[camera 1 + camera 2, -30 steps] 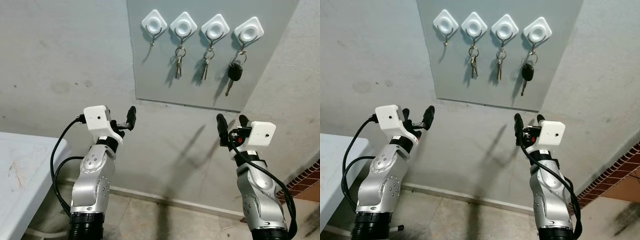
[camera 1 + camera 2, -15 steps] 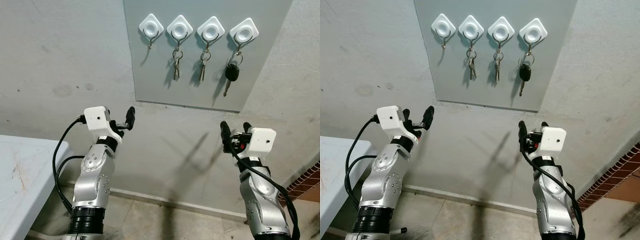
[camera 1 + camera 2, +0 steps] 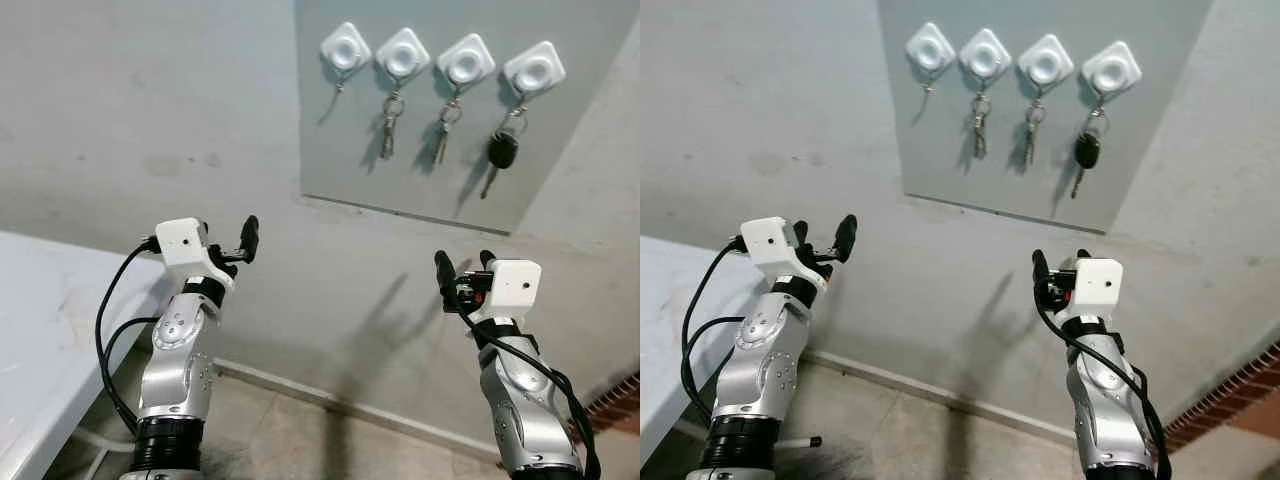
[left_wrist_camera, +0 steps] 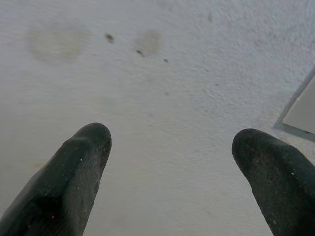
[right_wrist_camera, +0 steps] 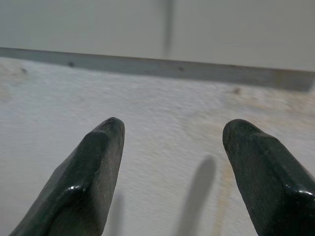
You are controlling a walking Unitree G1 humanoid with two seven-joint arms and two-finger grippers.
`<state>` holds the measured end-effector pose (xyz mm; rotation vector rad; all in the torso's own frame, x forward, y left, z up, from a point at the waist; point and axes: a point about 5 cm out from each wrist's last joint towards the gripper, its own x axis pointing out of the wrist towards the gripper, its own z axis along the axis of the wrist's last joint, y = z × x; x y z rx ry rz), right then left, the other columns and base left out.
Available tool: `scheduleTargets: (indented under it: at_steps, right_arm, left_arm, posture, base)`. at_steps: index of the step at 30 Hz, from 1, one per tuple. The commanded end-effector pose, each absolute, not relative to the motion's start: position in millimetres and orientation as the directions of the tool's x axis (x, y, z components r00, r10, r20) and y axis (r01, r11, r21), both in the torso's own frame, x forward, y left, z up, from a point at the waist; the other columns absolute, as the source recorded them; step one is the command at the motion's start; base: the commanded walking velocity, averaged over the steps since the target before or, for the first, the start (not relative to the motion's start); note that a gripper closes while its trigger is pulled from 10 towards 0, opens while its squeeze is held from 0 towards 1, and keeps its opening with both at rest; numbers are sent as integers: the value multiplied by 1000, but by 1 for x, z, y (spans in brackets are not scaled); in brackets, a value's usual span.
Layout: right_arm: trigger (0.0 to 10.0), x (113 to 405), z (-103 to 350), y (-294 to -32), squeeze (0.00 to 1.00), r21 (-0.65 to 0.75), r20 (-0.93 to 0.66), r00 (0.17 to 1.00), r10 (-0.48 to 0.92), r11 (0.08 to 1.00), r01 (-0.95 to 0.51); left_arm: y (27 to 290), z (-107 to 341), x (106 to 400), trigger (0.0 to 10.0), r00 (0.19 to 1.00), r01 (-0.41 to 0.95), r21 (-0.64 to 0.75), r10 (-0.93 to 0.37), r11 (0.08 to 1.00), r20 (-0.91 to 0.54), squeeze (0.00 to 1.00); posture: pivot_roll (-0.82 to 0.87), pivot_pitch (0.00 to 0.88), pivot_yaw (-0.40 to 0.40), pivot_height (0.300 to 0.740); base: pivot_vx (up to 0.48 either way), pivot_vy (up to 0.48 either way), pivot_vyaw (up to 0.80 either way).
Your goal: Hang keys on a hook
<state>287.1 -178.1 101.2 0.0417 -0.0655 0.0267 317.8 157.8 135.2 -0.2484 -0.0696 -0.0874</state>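
Nearest, both arms raised toward the wall as before: left tool (image 3: 243, 243) released, fingers (image 4: 81, 167) spread wide and grasping nothing; right tool (image 3: 462, 268) likewise released, fingers (image 5: 93, 167) well apart over bare plaster. At the near left, more of the white bench (image 3: 40, 330) in frame than half a second ago, and the whole scene shifted right, so a move of the camera and not of the things. Farther off, high on the wall, a grey panel (image 3: 340, 140) with four white diamond hooks (image 3: 345, 47) in a row. Leftmost hook bare; on the next two, small bunches of metal keys (image 3: 388, 128) hanging from rings; on the rightmost, a black-headed car key (image 3: 500, 152) hanging near the panel's right edge.
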Motion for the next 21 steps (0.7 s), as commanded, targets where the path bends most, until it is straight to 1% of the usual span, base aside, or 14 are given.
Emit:
scheduleTargets:
  at_steps: [1,15,21]
  right_arm:
    - [10000,289,102,-178,0,38,65,997,30,999,-32]
    - [10000,292,103,-175,0,19,59,996,65,998,-66]
    - [10000,290,108,-175,0,0,81,992,94,996,-95]
  left_arm:
    - [158,133,318,10000,995,87,-238,-71,967,72,0]
    - [161,136,318,10000,995,76,-232,-57,970,86,0]
    - [154,138,311,10000,989,122,-175,-104,977,105,0]
  posture:
    - [-47,0,13,740]
    - [-29,0,-7,740]
    - [-27,0,-18,740]
  base:
    - [0,0,794]
    - [0,0,794]
    - [0,0,794]
